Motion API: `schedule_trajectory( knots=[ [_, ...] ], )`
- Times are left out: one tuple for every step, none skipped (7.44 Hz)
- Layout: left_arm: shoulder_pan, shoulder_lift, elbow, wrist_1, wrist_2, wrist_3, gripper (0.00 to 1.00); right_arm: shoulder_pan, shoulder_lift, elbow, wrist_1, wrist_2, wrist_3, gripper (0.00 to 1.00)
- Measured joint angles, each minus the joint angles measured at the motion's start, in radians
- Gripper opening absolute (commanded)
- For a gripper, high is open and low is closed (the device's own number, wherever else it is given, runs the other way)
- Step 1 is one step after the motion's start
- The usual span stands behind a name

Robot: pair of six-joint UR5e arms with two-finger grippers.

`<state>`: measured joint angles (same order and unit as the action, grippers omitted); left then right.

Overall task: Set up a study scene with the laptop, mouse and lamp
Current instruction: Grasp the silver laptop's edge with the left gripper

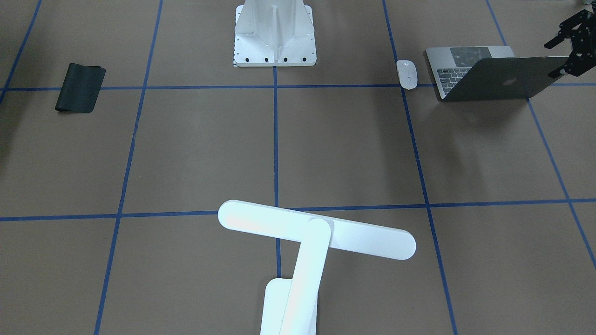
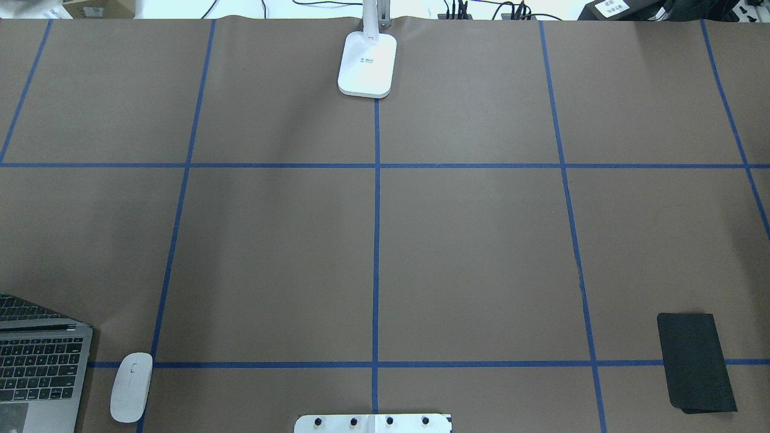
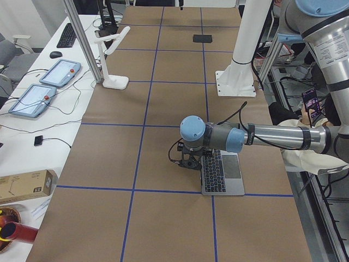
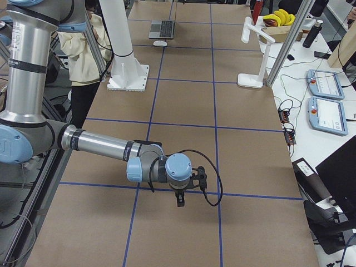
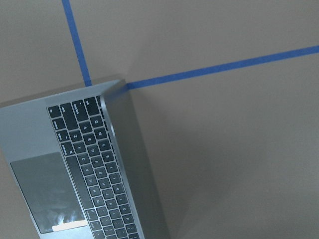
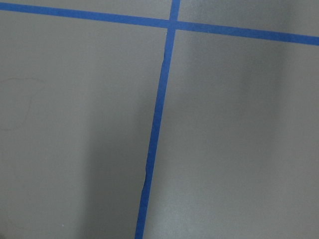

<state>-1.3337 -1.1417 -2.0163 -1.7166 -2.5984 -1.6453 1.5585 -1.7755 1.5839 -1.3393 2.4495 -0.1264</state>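
The grey laptop point(image 1: 493, 79) stands half open at the table's left end, its lid raised at a slant; it also shows in the overhead view point(image 2: 39, 367) and the left wrist view point(image 5: 84, 164). My left gripper point(image 1: 550, 60) is open at the lid's free edge, one finger above it and one against its corner. The white mouse point(image 1: 406, 73) lies just beside the laptop. The white lamp point(image 1: 316, 230) stands at the far middle edge, its base point(image 2: 367, 64) flat on the table. My right gripper point(image 4: 181, 196) hangs over bare table at the right end; it is open.
A black mat point(image 2: 695, 370) lies near the robot's right side. The white ribbed pedestal point(image 1: 274, 35) stands at the middle of the near edge. Blue tape lines point(image 6: 154, 129) grid the brown table. An operator sits behind the left arm point(image 3: 272, 136).
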Motion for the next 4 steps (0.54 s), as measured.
schedule_trajectory(
  knots=[
    [0.033, 0.002, 0.002, -0.025, 0.002, -0.032, 0.92, 0.0, -0.002, 0.0, 0.004, 0.004, -0.002, 1.0],
    [0.066, 0.004, 0.004, -0.053, 0.007, -0.074, 0.46, 0.0, -0.006, 0.0, 0.007, 0.009, -0.003, 1.0],
    [0.093, 0.004, 0.008, -0.085, 0.01, -0.129, 0.0, 0.001, -0.012, 0.001, 0.011, 0.014, -0.005, 1.0],
    [0.11, 0.005, 0.012, -0.116, 0.011, -0.171, 0.0, 0.001, -0.015, 0.002, 0.016, 0.017, -0.007, 1.0]
  ],
)
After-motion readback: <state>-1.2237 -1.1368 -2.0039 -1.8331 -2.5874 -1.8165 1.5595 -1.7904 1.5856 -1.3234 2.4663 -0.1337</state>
